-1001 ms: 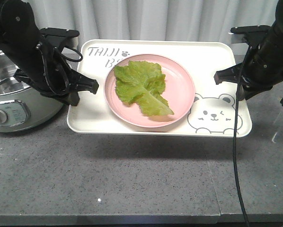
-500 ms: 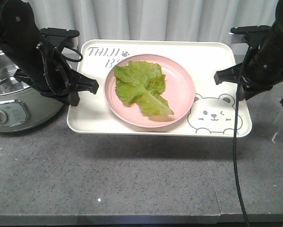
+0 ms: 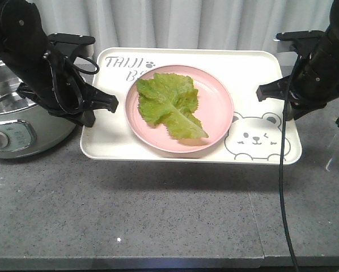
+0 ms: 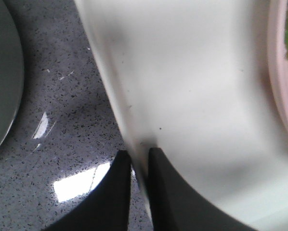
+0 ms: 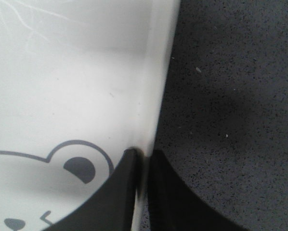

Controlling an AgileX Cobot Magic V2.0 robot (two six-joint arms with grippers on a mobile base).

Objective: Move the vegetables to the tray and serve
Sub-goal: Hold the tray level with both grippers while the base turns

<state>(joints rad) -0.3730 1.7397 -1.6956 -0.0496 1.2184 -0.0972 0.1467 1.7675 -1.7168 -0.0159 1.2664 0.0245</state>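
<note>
The cream-white tray hangs level above the grey counter and casts a shadow below it. On it sits a round pink plate holding the vegetables, one green lettuce leaf. My left gripper is shut on the tray's left rim. The left wrist view shows that gripper with one finger on each side of the tray rim. My right gripper is shut on the right rim. In the right wrist view this gripper pinches the tray edge beside the bear's ear.
A steel electric pot stands at the far left, just behind my left arm, and its side shows in the left wrist view. A white curtain hangs behind. A black cable drops from the right arm across the counter.
</note>
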